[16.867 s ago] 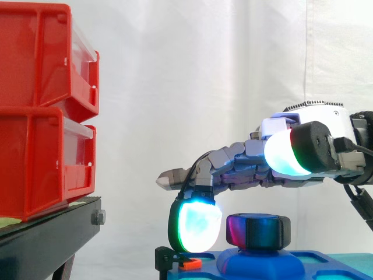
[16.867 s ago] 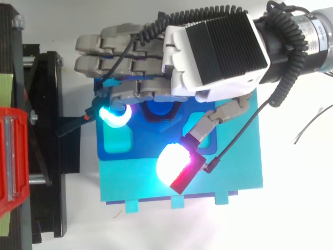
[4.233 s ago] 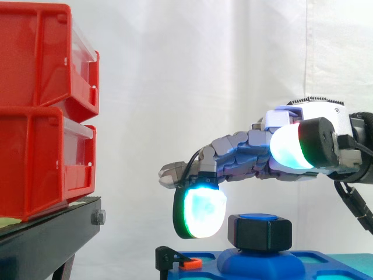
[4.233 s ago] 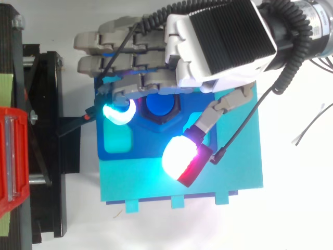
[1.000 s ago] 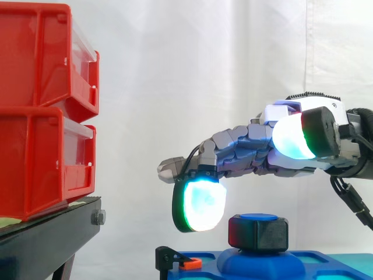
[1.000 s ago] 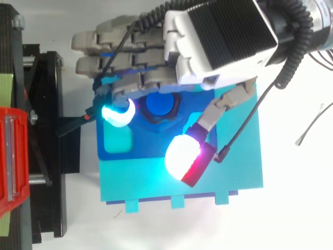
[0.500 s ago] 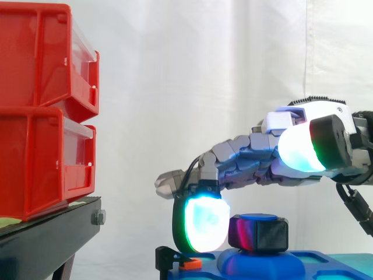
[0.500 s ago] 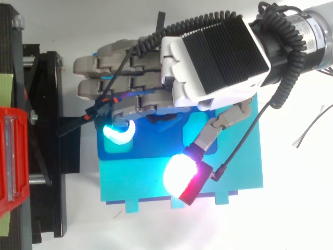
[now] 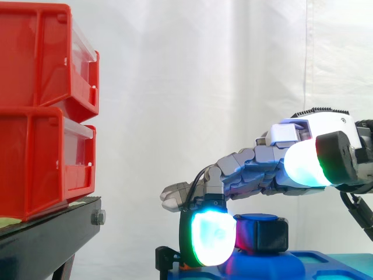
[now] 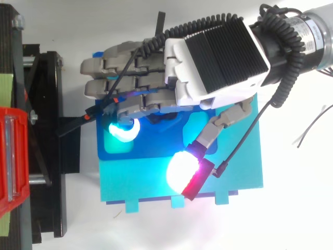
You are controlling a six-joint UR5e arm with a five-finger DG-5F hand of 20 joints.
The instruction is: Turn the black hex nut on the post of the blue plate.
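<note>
The black hex nut (image 9: 262, 234) sits on the blue post, whose cap shows on top of it, above the blue plate (image 9: 326, 263). My hand (image 10: 216, 57) reaches in from the right and hovers over the nut, hiding it from above. Most fingers stretch out leftward past the nut. One finger bends down, and its cyan-green pad (image 9: 207, 239) stands right against the nut's left side. The thumb pad (image 10: 183, 170) glows white and red over the plate's front part, raised above the nut and apart from it. The hand grips nothing.
Two stacked red bins (image 9: 46, 111) stand on a black stand (image 9: 52, 233) at the left. A black clamp with an orange tip (image 10: 89, 113) holds the plate's left edge. A thin loose wire (image 10: 312, 127) lies on the white table to the right.
Over the last second the hand has sunk lower. The bent finger's pad has come down a little beside the nut's left face.
</note>
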